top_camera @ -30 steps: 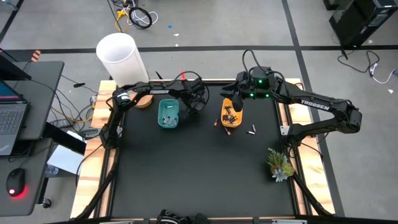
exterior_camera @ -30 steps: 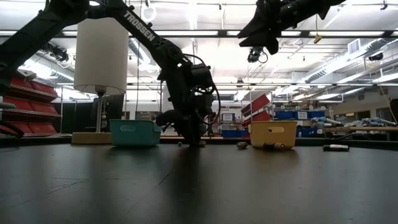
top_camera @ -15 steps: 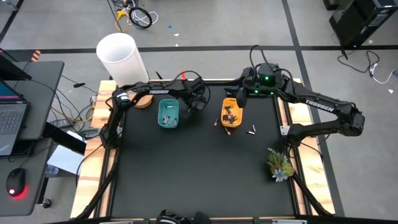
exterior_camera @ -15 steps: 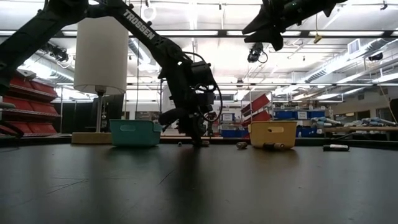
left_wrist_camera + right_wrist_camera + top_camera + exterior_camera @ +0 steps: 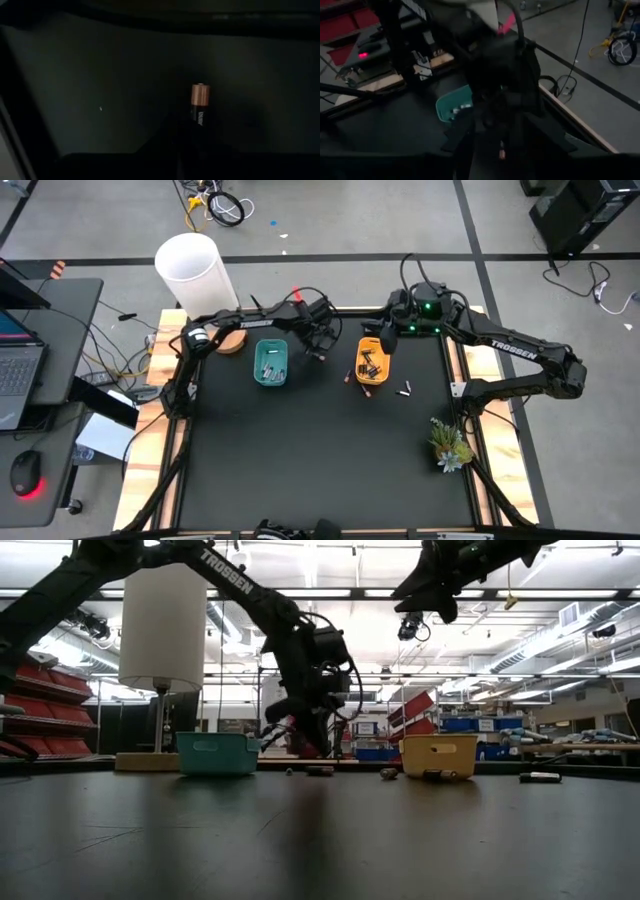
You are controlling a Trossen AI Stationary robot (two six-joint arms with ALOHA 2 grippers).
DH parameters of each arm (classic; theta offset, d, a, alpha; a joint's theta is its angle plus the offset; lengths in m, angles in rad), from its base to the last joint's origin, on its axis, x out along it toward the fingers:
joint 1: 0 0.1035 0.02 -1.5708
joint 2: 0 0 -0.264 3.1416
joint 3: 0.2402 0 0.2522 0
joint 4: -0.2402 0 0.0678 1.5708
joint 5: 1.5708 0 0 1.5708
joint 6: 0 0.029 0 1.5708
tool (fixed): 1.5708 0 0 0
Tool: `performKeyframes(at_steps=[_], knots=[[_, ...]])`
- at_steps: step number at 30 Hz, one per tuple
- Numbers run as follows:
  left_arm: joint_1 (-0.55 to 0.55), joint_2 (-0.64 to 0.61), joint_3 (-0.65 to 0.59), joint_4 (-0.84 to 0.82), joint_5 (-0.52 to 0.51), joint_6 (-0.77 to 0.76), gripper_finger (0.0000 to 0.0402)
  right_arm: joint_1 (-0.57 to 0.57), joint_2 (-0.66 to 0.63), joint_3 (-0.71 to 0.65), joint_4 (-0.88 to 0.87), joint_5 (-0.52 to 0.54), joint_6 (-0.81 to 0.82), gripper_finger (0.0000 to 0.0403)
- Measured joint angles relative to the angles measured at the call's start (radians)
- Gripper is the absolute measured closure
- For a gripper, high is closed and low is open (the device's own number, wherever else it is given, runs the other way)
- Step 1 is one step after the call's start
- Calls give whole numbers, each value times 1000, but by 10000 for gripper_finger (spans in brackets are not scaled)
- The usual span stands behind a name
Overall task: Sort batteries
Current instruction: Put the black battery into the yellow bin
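Low view, near to far: bare black table [image 5: 320, 840] up front, then a row at the far edge. Teal tray [image 5: 217, 753], two small bits on the mat by the left gripper [image 5: 318, 745], yellow tray [image 5: 438, 754], one more battery [image 5: 540, 777] lying far out to the side. Tray contents hidden by the walls from here.

High view fills that in: pale batteries in teal tray [image 5: 270, 363], dark ones in yellow tray [image 5: 373, 361], a few loose on the mat just beside the yellow tray, incl. a whitish one [image 5: 407, 389].

Left gripper [image 5: 318, 343] sits between the trays, raised off the mat. Left wrist cam shows a dark copper-topped battery [image 5: 200, 104] lying on the mat below its dark fingers, lower half lost in shadow, the gripper not clamped on that cell.

Right gripper [image 5: 389, 338] hovers high over the yellow tray's back end; jaw state can't tell, its cam too dark
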Motion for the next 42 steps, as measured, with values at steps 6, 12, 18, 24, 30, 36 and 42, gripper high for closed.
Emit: performKeyframes(at_steps=[6, 12, 18, 24, 30, 36, 42], knots=[[0, -8, 160, -219, 85, -282, 394, -1, 23, 1, -91, -16, -7, 233], [-47, -151, 118, -239, 80, -428, 398, 72, 56, 1, -183, -44, 55, 236], [-145, -362, -50, -148, 23, -548, 399, 207, 141, 1, -202, 54, 60, 237], [-265, -574, -249, -23, -59, -735, 398, 272, 314, 1, -144, 97, 102, 231], [-382, -752, -377, 66, -169, -923, 397, 266, 504, 64, -88, 112, 102, 202], [-499, -879, -433, 68, -313, -1036, 396, 232, 691, 272, -208, 130, -14, 169], [-591, -932, -445, 77, -424, -1114, 395, 138, 851, 497, -359, 126, -83, 150]])
